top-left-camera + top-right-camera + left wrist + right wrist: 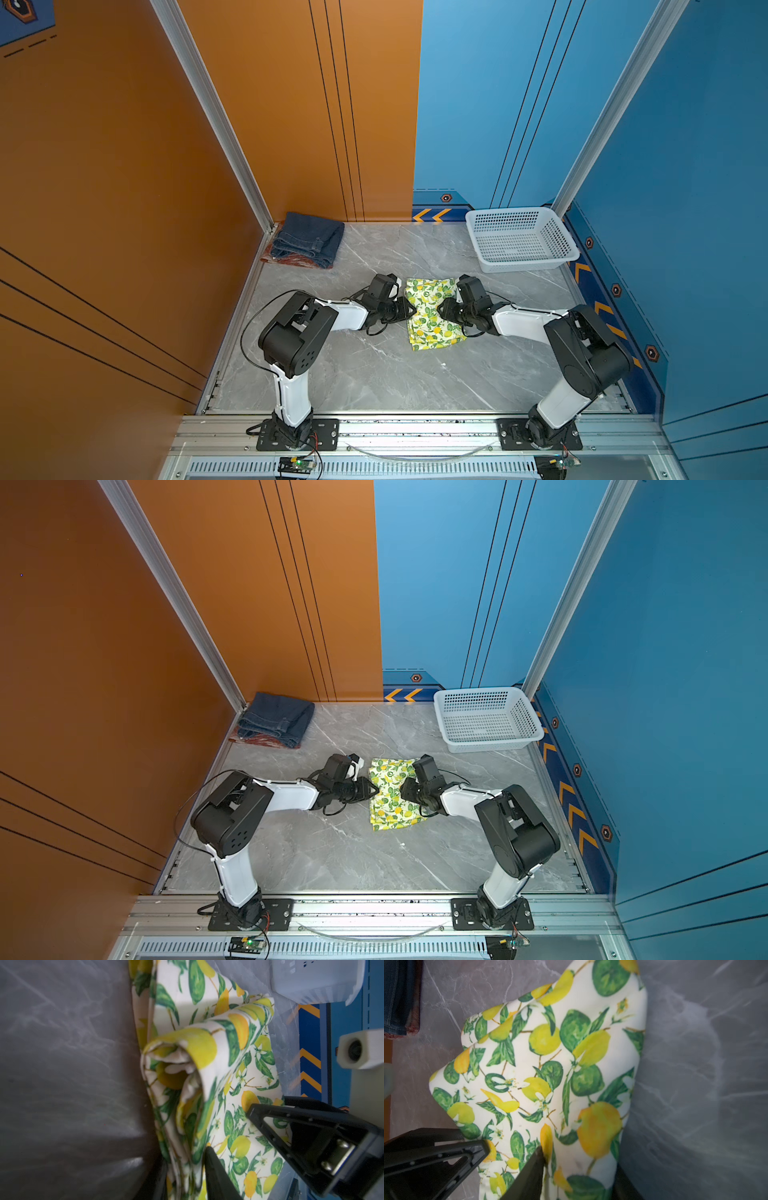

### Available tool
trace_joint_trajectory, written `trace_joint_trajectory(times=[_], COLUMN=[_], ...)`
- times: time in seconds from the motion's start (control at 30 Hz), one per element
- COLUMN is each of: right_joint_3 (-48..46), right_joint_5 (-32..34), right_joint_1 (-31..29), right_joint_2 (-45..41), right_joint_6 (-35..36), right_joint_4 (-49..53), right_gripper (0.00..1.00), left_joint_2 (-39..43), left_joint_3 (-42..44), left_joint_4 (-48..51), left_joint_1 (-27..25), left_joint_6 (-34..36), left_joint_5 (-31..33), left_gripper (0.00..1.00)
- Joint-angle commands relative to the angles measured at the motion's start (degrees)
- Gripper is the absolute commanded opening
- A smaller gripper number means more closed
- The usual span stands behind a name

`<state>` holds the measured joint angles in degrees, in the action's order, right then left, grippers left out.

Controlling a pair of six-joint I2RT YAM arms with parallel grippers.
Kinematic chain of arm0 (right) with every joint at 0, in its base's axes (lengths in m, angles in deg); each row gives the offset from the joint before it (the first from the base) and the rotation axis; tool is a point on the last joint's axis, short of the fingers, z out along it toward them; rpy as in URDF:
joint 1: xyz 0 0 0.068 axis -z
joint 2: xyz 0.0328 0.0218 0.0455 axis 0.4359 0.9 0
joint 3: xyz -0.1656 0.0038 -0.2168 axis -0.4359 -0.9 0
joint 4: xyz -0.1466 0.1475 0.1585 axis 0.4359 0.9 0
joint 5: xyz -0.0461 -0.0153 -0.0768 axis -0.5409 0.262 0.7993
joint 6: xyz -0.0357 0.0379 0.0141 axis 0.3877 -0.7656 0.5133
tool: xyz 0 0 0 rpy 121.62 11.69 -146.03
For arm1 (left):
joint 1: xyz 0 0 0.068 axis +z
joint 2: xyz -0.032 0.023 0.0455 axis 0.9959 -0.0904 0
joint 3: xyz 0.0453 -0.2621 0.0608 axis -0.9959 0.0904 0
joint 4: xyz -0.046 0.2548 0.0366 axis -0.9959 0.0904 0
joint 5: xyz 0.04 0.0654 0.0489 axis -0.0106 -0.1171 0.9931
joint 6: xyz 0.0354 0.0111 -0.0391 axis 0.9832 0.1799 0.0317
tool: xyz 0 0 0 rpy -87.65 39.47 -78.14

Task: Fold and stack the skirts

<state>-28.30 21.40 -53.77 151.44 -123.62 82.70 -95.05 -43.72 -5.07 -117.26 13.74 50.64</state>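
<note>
A: Now, item three, the lemon skirt (428,328). Location?
B: Middle of the table (374,374), folded to a narrow packet, long axis running from the robot's side toward the far side. At its left long edge, the left gripper (410,309); at its right long edge, the right gripper (441,309); tips facing, close to meeting over the cloth.
A: Jaws, left?
B: One finger above, one below; the folded layers are pinched between them in the left wrist view. Entered as gripping the lemon skirt.
A: Jaws, right?
B: Same arrangement, standing wider, cloth filling the gap. Firm pinch or loose contact: cannot tell.
A: Other stock?
B: One denim skirt (309,239), folded, lying on the plaid skirt (289,262), far left corner. One basket (523,264), far right corner.
A: Bearing of the pile from the packet?
B: Judged: beyond it and to the left, well apart. The left arm (345,318) is the nearer; the right arm (523,322) would have to reach across the middle. Held by both long edges the packet should travel flat; a one-sided hold risks the folds spilling open.
</note>
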Motion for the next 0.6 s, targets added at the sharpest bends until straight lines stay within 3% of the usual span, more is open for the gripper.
trace_joint_trajectory(times=[0.0, 0.07, 0.1, 0.3, 0.57], right_joint_3=[0.10, 0.36, 0.50, 2.02, 2.32], right_joint_5=[-2.55, -2.35, -2.13, -0.03, 3.90], right_joint_1=[-1.09, -1.08, -0.96, 0.54, 2.84], right_joint_2=[2.08, 1.87, 1.65, -2.27, -9.72], right_joint_6=[-1.75, -1.75, -1.48, 1.29, 4.42], right_joint_4=[1.42, 1.87, 2.33, 7.61, 13.38], right_gripper=[0.45, 0.45, 0.45, 0.49, 0.53], left_joint_2=[-3.90, -3.22, -2.52, 5.25, 13.26], left_joint_3=[1.91, 1.63, 1.47, 0.94, -0.21], left_joint_4=[1.54, 0.30, 0.13, 0.27, 2.45], left_joint_1=[0.09, 1.44, 2.35, 6.25, 6.86], left_joint_6=[-0.84, -1.39, -1.67, -2.86, -3.91], left_joint_5=[-3.46, -4.47, -5.12, -5.61, -1.96], left_gripper=[0.18, 0.01, 0.00, 0.00, 0.00])
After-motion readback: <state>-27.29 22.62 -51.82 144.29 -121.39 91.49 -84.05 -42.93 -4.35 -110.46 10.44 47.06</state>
